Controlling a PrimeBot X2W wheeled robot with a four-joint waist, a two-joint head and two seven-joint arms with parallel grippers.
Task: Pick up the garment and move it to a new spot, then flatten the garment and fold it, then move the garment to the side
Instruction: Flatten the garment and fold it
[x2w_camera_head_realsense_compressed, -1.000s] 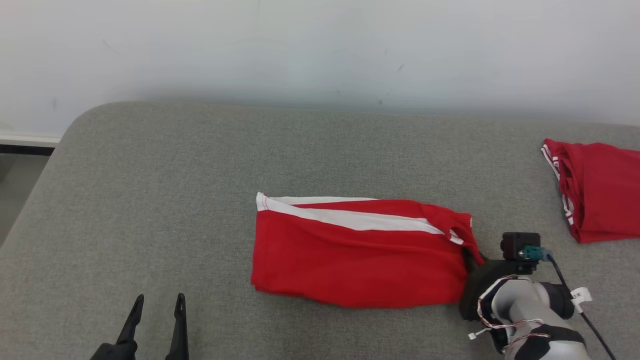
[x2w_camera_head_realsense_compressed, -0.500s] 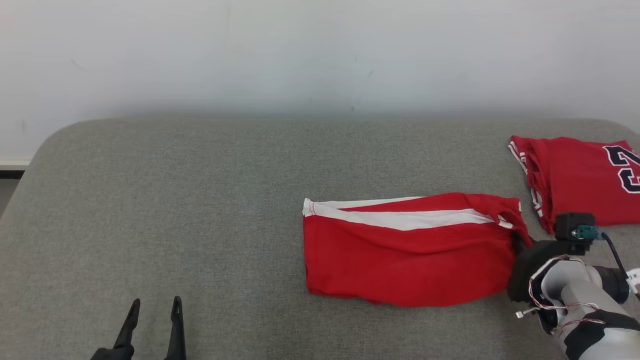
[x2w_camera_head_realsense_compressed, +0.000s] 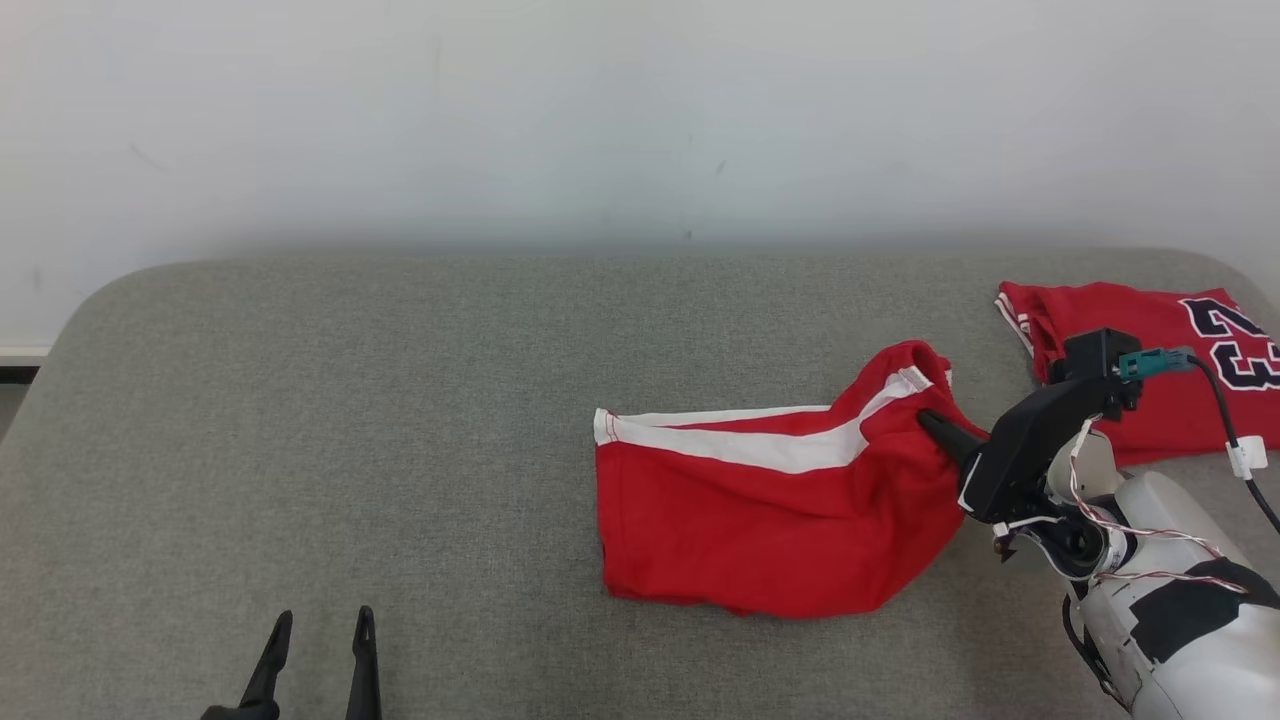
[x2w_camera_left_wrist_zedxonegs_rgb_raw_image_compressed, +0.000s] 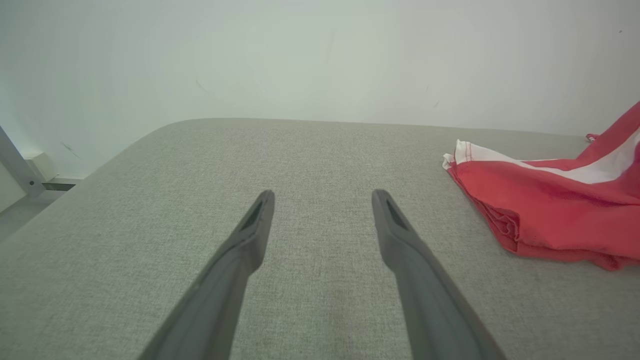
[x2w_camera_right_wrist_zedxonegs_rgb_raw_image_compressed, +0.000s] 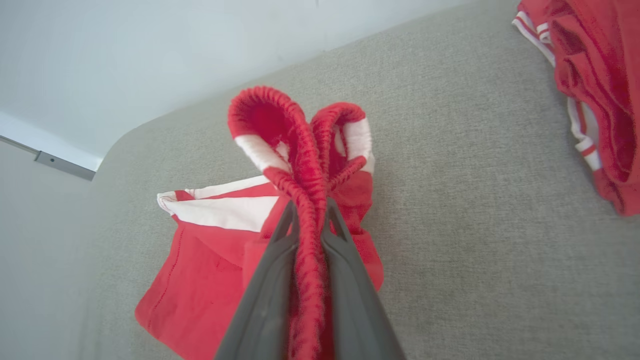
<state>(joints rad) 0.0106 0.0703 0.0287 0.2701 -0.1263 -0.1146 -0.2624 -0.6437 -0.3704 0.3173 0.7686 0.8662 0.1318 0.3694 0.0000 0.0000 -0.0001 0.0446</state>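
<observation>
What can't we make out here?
- Jersey: head view, right edge cuts its number; the right arm covers part.
- Right gripper: head view, fingertips buried in the shorts waistband.
- Shorts: left wrist view, right edge crops them.
- Left gripper: head view, bottom edge cuts its base.

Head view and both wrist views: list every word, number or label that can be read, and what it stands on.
"23": dark numerals on the red jersey at the right of the head view; the second digit is cut by the picture's edge.
White tag on the right arm's cable: too small to read.
Red shorts: no text, a white stripe.
</observation>
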